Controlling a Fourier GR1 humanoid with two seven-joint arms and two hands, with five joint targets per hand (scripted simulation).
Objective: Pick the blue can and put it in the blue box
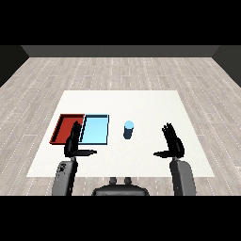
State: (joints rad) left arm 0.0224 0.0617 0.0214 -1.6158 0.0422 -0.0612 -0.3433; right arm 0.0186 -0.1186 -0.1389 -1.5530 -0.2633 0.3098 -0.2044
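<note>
Blue is the colour of the can (128, 129), and it stands up straight on the white counter (141, 101), with its long side going up and down and its light top facing the ceiling. It sits just beside the blue box (95, 129), on that box's right, and the two do not touch. The red box (66, 128) lies to the left of the blue one.

My right hand (173, 142) is up in the air, well apart from the can, with its fingers straight and its thumb sticking out toward the middle. It holds nothing. My left hand (73, 142) is the same, wide and holding nothing, near the front edge of the two boxes.

I think the can is hard and small, and maybe light. Its round side looks smooth, so it could slip or tip over. I would curl my hand round its middle, from the side.
</note>
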